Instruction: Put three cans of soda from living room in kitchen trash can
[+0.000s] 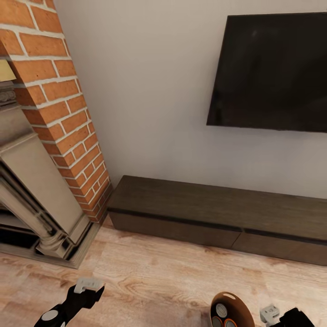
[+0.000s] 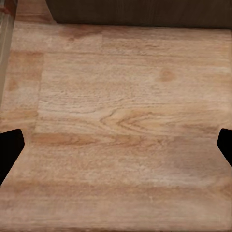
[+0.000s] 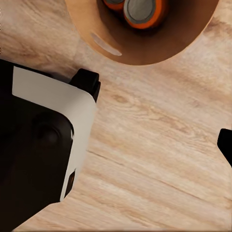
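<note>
The tash can point(image 1: 236, 303) sits low in front of me, copper-brown inside, with no lid. Soda cans lie inside it: a grey top point(image 1: 221, 310) and orange rims below it. In the right wrist view the bin point(image 3: 145, 48) holds two alike cans with grey tops and orange rims. My right gripper point(image 1: 271, 313) hovers just right of the bin, open, one fingertip point(image 3: 225, 145) showing and nothing in it. My left gripper point(image 1: 89, 286) hangs over bare floor, open and empty, its fingertips point(image 2: 10, 147) far apart.
This is the living room: a red-brick fireplace point(image 1: 54, 118) at the left, a long dark low cabinet point(image 1: 213, 213) along the wall, a wall TV point(image 1: 272, 72) above it. Light wood floor point(image 1: 159, 277) lies between me and the cabinet. My own black-and-white body point(image 3: 43, 145) stands close to the bin.
</note>
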`<state>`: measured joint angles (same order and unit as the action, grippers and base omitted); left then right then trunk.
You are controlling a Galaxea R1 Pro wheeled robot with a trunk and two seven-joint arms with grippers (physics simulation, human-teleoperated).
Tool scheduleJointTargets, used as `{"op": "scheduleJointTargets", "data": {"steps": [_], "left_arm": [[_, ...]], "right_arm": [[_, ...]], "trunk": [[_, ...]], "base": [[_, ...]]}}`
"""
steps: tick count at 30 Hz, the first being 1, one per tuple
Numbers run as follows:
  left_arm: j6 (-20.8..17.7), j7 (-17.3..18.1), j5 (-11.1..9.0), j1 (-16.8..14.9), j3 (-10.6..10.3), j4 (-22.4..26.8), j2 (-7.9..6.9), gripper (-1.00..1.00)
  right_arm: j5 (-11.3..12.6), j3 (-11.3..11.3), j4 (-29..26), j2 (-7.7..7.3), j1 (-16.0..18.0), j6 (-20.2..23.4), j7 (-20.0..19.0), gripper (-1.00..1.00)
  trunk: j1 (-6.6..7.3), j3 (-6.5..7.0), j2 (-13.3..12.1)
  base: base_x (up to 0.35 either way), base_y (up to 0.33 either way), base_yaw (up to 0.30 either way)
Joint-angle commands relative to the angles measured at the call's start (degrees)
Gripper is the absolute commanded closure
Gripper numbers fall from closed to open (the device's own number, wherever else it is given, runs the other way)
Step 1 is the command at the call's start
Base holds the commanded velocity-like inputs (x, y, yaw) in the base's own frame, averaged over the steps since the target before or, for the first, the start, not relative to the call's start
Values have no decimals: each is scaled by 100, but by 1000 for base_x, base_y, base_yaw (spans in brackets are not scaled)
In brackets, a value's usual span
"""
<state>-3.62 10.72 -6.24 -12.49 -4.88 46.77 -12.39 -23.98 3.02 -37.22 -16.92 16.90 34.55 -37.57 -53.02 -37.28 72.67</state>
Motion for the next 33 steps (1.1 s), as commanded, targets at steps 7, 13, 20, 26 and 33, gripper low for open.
{"op": "scheduleJointTargets", "data": {"steps": [7, 13, 20, 26, 33], "left_arm": [[37, -2, -18, 1, 19, -269, 0, -100], [122, -1, -19, 1, 34, -559, 0, -100], [275, 0, -11, 1, 34, -867, 0, -100], [449, 0, -6, 1, 30, -1103, 0, -100], [505, 0, -1, 1, 17, -1224, 0, -100]], "right_arm": [[323, 49, 718, 66, -16, -601, 316, -100], [419, 60, 1106, 81, -19, -811, 508, -100], [633, 64, 1626, 98, -20, -1388, 578, -100], [681, 66, 1933, 97, -20, -1599, 589, -100], [702, 67, 2349, 102, -20, -2015, 692, -100]], "trunk": [[154, 126, -282], [286, 234, -523], [440, 360, -804], [572, 467, -1044], [725, 593, -1325]], "base": [[0, 0, 0], [0, 0, 0], [0, 0, 0], [0, 0, 0], [0, 0, 0]]}}
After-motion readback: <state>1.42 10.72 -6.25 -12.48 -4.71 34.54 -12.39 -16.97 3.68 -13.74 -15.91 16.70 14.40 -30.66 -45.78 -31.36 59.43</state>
